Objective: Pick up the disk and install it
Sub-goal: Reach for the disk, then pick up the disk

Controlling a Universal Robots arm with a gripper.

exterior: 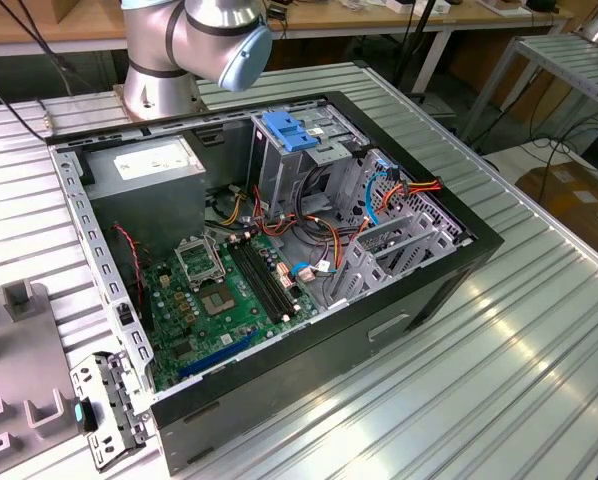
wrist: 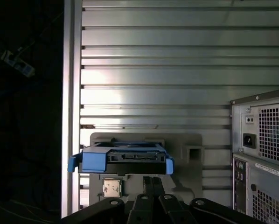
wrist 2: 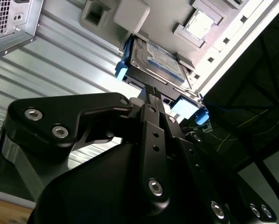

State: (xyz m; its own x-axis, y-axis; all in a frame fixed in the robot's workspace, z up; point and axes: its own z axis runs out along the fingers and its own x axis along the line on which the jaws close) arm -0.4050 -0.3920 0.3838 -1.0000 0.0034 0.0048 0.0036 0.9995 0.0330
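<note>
Resting on a grey holder (wrist: pixel 191 140) on the ribbed tabletop (wrist: pixel 177 70), beside the case (wrist: pixel 261 154) and not in it, the disk (wrist 2: pixel 160 56) lies just ahead of the gripper (wrist: pixel 153 180), whose jaws stand together; whether they touch it cannot be told. Judged rigid, fairly heavy and shock-sensitive, with slick metal faces, it is best taken across its flat faces or by the blue rails (wrist: pixel 94 161), clear of the connector edge (wrist: pixel 135 157).

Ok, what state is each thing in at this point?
Disk: sitting on the grey holder, outside the computer case, not gripped.
Gripper: shut, holding nothing, tips close to the disk.
Computer case: lying on its side on the table, side panel off, insides exposed.
</note>
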